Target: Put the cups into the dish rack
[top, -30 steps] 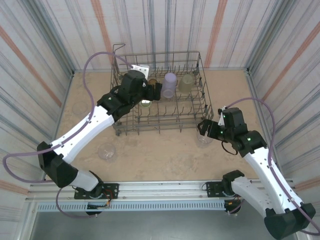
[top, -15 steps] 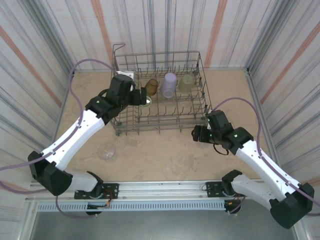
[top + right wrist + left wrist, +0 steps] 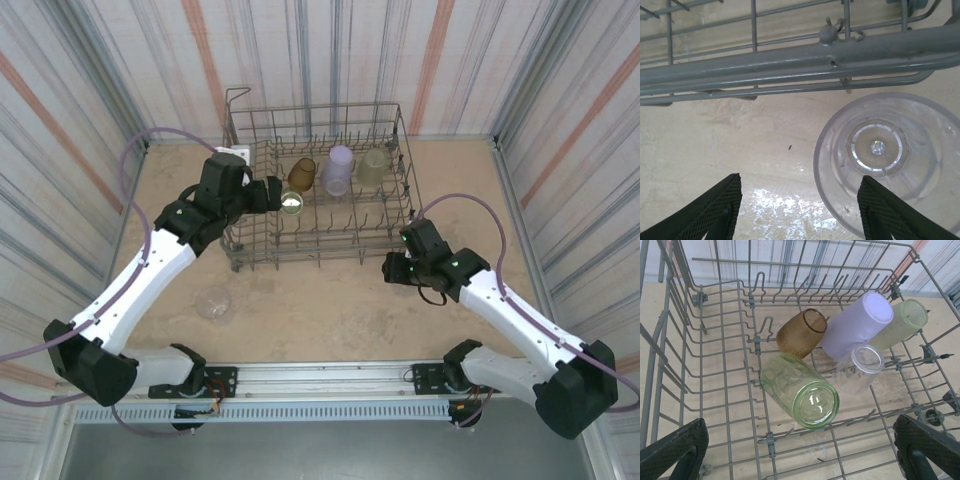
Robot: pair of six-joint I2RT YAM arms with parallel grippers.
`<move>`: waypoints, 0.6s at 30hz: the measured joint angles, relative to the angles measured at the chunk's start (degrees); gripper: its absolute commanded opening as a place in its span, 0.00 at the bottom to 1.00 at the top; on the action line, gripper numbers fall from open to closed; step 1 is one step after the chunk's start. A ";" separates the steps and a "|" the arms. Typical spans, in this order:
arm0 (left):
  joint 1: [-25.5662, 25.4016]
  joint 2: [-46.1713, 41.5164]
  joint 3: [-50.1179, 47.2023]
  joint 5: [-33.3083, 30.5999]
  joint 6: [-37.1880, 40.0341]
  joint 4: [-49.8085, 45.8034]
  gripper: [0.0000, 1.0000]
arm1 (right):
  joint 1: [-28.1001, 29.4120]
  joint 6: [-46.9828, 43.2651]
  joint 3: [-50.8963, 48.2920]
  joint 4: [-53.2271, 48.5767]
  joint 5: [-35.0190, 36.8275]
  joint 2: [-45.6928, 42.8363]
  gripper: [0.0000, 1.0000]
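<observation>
Top external: the rack (image 3: 316, 108) sits mid-table (image 3: 330, 310) with five cups tipped among its tines. The left gripper (image 3: 272, 194) hangs over the rack's left side, jaws spread wide, holding nothing. The right gripper (image 3: 393, 268) is low, just outside the rack's near right corner, jaws also apart and gripping nothing. The right wrist camera shows one finger (image 3: 887, 212) over the mouth of a clear cup (image 3: 885, 150) standing beside the rack's bottom rail. Inside the rack, a lavender cup (image 3: 857, 325) lies between an amber cup (image 3: 801, 333) and a pale green cup (image 3: 900, 329). A green cup (image 3: 800, 392) and a small clear cup (image 3: 860, 367) lie closer to the rack's middle. A loose cup (image 3: 213, 302) stands just off the rack's near left corner.
</observation>
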 measured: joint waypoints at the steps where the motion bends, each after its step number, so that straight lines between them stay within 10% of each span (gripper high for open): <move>1: 0.13 0.00 -0.26 0.02 0.00 -0.02 0.99 | 0.09 0.02 0.00 0.20 0.09 0.63 0.58; 18: 1.25 -0.09 -1.46 1.09 0.07 -0.46 0.99 | 0.31 -0.02 -0.17 1.97 1.31 5.38 0.43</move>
